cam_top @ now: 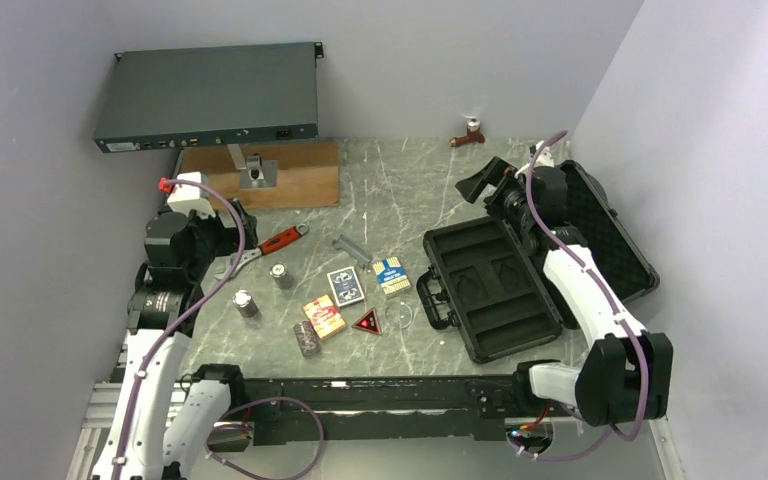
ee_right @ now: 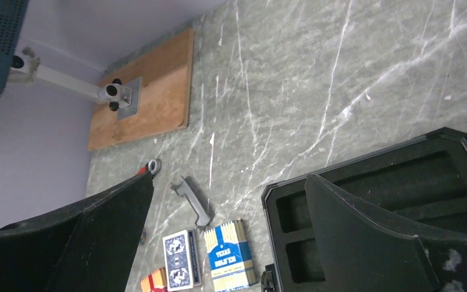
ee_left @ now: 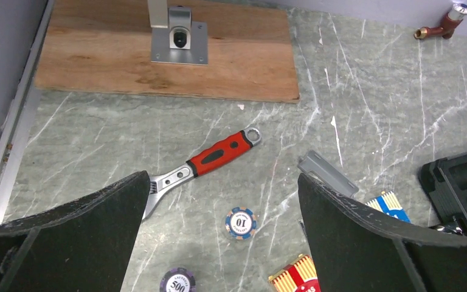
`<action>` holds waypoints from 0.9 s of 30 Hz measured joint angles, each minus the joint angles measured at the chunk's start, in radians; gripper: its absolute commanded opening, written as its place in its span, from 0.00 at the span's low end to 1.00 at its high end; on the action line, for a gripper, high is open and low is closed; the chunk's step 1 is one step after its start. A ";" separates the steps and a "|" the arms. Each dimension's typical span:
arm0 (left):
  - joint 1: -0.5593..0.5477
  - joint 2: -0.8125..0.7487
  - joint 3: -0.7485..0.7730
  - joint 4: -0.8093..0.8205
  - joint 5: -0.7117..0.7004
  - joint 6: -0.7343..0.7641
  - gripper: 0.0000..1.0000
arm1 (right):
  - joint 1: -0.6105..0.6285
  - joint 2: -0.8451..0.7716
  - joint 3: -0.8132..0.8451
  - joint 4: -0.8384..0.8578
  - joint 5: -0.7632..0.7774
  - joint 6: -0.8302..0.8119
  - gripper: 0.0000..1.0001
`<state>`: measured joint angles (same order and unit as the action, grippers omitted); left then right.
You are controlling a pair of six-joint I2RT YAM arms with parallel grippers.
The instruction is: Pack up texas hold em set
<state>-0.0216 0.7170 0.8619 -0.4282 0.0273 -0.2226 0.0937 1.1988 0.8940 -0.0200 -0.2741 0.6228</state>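
The black case (cam_top: 495, 290) lies open at the right, its moulded slots bare and its foam-lined lid (cam_top: 615, 235) propped up beside it. Left of it lie a blue-yellow card box (cam_top: 391, 276), a blue deck (cam_top: 346, 284), a red-orange box (cam_top: 324, 316), a red triangle (cam_top: 366, 321) and a clear disc (cam_top: 399, 314). Three chip stacks (cam_top: 282, 276) stand further left. My left gripper (ee_left: 223, 175) hovers open near the red-handled wrench. My right gripper (ee_right: 229, 177) hangs open over the bare table behind the case (ee_right: 292, 213). Neither holds anything.
A red-handled wrench (cam_top: 270, 245) and a grey metal bracket (cam_top: 351, 249) lie among the pieces. A wooden board with a metal post (cam_top: 260, 172) carries a dark rack unit (cam_top: 210, 95) at the back left. A small red fitting (cam_top: 470, 132) stands by the back wall.
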 measured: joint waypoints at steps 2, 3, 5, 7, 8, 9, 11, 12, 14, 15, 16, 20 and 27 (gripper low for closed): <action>-0.011 0.000 0.000 -0.002 -0.003 0.000 0.99 | 0.015 0.031 0.017 -0.020 0.017 0.006 1.00; -0.016 0.000 0.000 -0.003 -0.005 0.001 0.99 | 0.035 0.043 0.030 -0.045 0.037 0.003 1.00; -0.021 0.000 0.000 -0.005 -0.006 0.005 0.99 | 0.090 0.055 0.056 -0.090 0.079 -0.017 1.00; -0.025 0.000 0.000 -0.005 -0.005 0.012 0.99 | 0.161 0.059 0.091 -0.132 0.115 -0.040 1.00; -0.028 0.000 0.000 -0.005 -0.003 0.019 0.99 | 0.194 0.058 0.109 -0.148 0.120 -0.053 1.00; -0.030 0.000 0.000 -0.006 0.002 0.024 0.99 | 0.220 0.058 0.126 -0.158 0.123 -0.066 1.00; -0.035 0.000 0.000 -0.008 0.014 0.032 0.99 | 0.252 0.056 0.147 -0.166 0.137 -0.087 1.00; -0.041 0.002 0.000 -0.010 0.028 0.040 0.99 | 0.269 0.056 0.156 -0.172 0.146 -0.103 1.00; -0.051 0.009 0.000 -0.011 0.049 0.049 0.98 | 0.301 0.056 0.171 -0.192 0.176 -0.129 1.00; -0.059 0.017 0.000 -0.011 0.062 0.054 0.97 | 0.323 0.056 0.180 -0.210 0.196 -0.146 1.00; -0.066 0.025 0.000 -0.011 0.071 0.058 0.96 | 0.348 0.057 0.191 -0.230 0.210 -0.162 1.00; -0.108 0.060 0.001 -0.027 0.085 0.076 0.94 | 0.445 0.058 0.233 -0.283 0.242 -0.217 1.00; -0.221 0.097 0.002 -0.054 0.073 0.103 0.86 | 0.532 0.073 0.240 -0.332 0.238 -0.282 1.00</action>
<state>-0.2424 0.8139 0.8642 -0.4824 0.1001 -0.1200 0.6258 1.2716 1.1336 -0.3515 -0.0360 0.3405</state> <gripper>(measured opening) 0.881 0.994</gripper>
